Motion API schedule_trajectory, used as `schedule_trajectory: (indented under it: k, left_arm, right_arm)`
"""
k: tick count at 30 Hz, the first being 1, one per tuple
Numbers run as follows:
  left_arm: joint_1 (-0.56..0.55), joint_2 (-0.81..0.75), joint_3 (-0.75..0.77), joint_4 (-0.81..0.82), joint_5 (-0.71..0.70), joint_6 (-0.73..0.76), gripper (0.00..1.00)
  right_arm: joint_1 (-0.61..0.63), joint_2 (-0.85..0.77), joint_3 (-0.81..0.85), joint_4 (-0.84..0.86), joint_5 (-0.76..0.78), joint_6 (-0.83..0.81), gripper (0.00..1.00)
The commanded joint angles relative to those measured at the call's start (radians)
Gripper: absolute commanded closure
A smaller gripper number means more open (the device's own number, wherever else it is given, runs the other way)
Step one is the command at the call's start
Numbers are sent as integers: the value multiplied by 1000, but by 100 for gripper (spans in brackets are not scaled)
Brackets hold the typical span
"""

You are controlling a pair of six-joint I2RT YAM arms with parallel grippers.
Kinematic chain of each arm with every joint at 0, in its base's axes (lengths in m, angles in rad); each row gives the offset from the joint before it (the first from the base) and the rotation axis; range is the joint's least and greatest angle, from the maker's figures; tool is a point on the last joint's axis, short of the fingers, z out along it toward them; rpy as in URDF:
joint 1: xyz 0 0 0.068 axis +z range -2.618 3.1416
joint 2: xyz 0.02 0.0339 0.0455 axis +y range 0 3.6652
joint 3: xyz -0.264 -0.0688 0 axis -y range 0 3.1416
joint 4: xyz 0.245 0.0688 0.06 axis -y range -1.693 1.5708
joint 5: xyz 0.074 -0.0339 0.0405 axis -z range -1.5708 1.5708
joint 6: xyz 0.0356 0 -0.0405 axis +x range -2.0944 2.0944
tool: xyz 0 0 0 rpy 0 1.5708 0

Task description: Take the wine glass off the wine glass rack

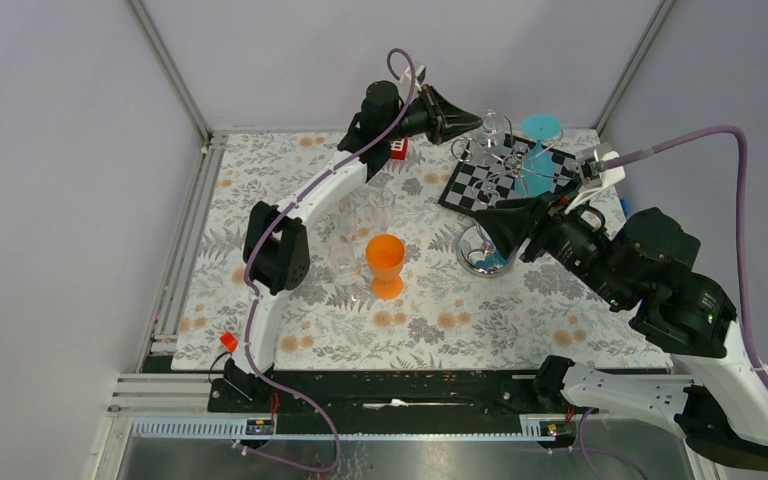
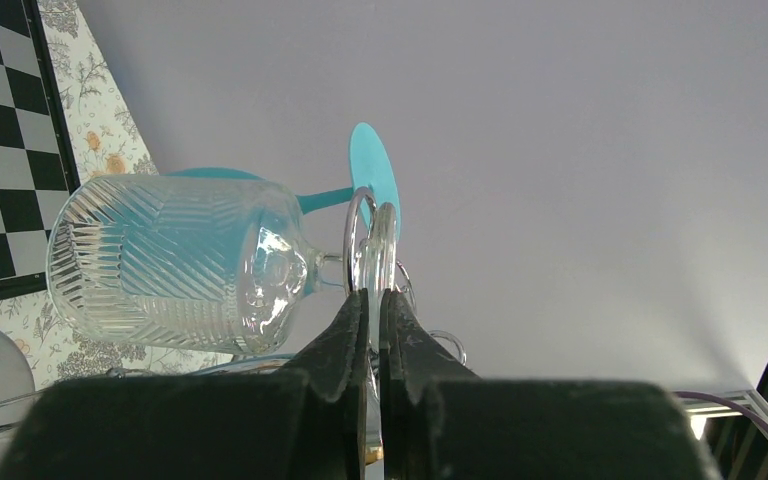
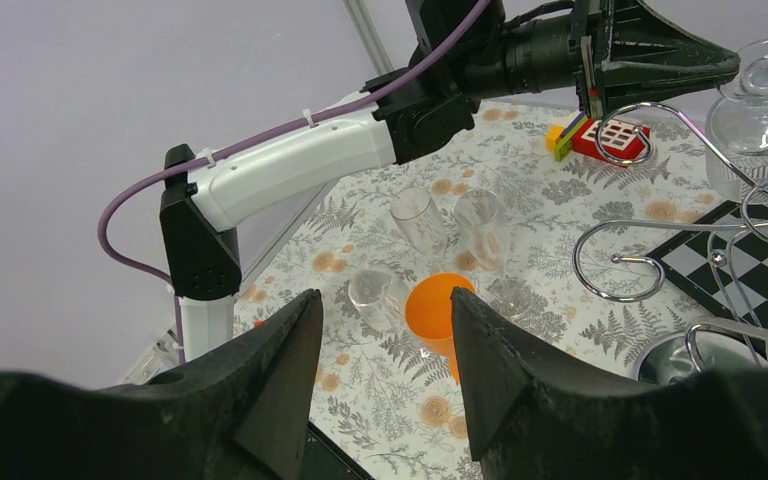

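Observation:
The chrome wire wine glass rack (image 1: 508,178) stands at the back right, its ring base (image 1: 482,258) just in front of a checkered board. A clear ribbed wine glass (image 1: 491,128) hangs bowl-down at the rack's top left. In the left wrist view its bowl (image 2: 180,265) lies to the left and its round foot (image 2: 378,250) stands between my fingers, next to a curled wire arm. My left gripper (image 1: 463,123) (image 2: 373,298) is shut on that foot. A teal wine glass (image 1: 540,130) (image 2: 372,175) hangs behind it. My right gripper (image 1: 484,216) (image 3: 385,297) is open and empty, high above the rack's base.
An orange cup (image 1: 386,262) (image 3: 438,312) and three clear glasses (image 1: 345,258) (image 3: 415,218) stand mid-table. A red toy block (image 1: 398,150) (image 3: 615,138) lies at the back. The checkered board (image 1: 480,185) lies behind the rack's base. Grey walls close in the back and sides.

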Motion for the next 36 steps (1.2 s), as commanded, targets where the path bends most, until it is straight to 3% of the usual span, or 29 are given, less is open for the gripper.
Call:
schedule_trajectory:
  k: [1,22,36]
  left_arm:
    - [-12,-78,5,119,-12,-1,100]
    - [-16,-151,-12,114,-93,95,100]
    - [-27,-70,38,205,-141,50,100]
  right_arm:
    - [-2,-5,-4,47,26,0,43]
    - [-2,-13,-10,53,35,2,44]
    - [-2,-29,-27,63,26,11,44]
